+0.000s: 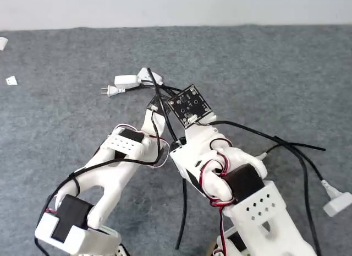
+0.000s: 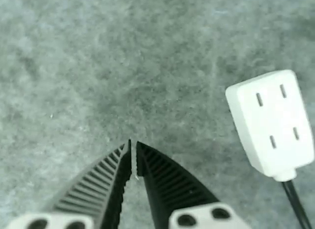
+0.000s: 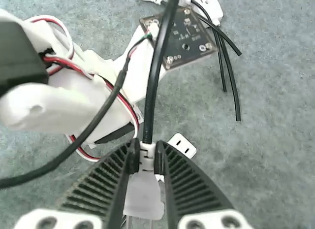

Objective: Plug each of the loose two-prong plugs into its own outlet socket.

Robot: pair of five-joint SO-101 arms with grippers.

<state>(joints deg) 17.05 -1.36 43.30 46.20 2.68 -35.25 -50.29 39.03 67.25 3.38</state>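
My right gripper (image 3: 143,152) is shut on a white plug body (image 3: 142,187), whose black cord (image 3: 156,71) runs away past the left arm. A small white socket face (image 3: 181,145) with two slots lies on the carpet just beyond the fingertips. My left gripper (image 2: 132,146) hangs over bare carpet, shut with nothing in it. A white outlet block (image 2: 270,123) with two pairs of slots lies off to one side of it, apart from it. In the high view a loose two-prong plug (image 1: 113,91) lies beside white socket pieces (image 1: 149,76), beyond both arms. Another white plug (image 1: 336,202) lies far right.
Grey carpet (image 1: 264,69) covers the table. Black cords (image 1: 286,146) trail across the right side and between the arms. The two arms sit close together at the centre, with a camera board (image 1: 190,104) over them. Small white scraps (image 1: 11,80) lie far left.
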